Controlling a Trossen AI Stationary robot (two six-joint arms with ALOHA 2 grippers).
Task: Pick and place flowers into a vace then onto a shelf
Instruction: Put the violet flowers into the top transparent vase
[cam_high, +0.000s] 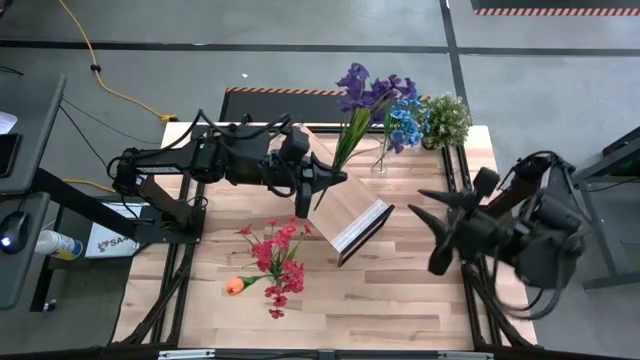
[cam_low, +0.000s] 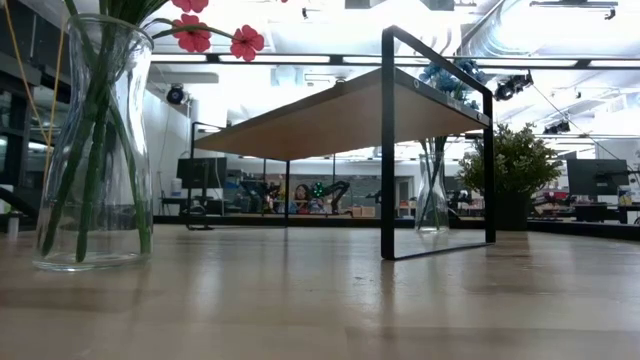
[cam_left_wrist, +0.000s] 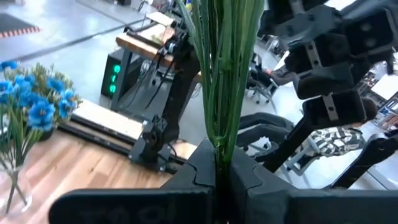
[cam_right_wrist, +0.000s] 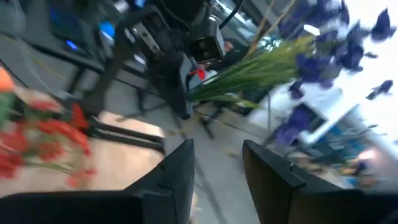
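Observation:
My left gripper (cam_high: 330, 172) is shut on a bunch of purple flowers (cam_high: 368, 92) with long green stalks, lifted over the shelf (cam_high: 350, 215). The shelf, a light-wood board, stands on its dark frame legs (cam_low: 388, 150) on the table. A glass vase (cam_low: 90, 140) near the table's middle holds red flowers (cam_high: 278, 255) by their stalks. An orange flower (cam_high: 235, 286) stands in the vase with them. My right gripper (cam_high: 425, 215) hangs open at the shelf's right, nothing between its fingers (cam_right_wrist: 180, 174). My left gripper pinches the lower end of the green stalks (cam_left_wrist: 221, 146) between its two fingers, several stalks bundled together. The fingers come in about level from the table's left and lie across the stalks. The bunch is clear of the shelf and table, its blooms (cam_right_wrist: 323, 56) leaning toward the far right.
At the far edge a second glass vase (cam_low: 432, 190) holds blue flowers (cam_high: 403, 122), with a pale-green potted plant (cam_high: 447, 118) to its right. Most of the near half of the tabletop (cam_high: 400, 310) is bare wood.

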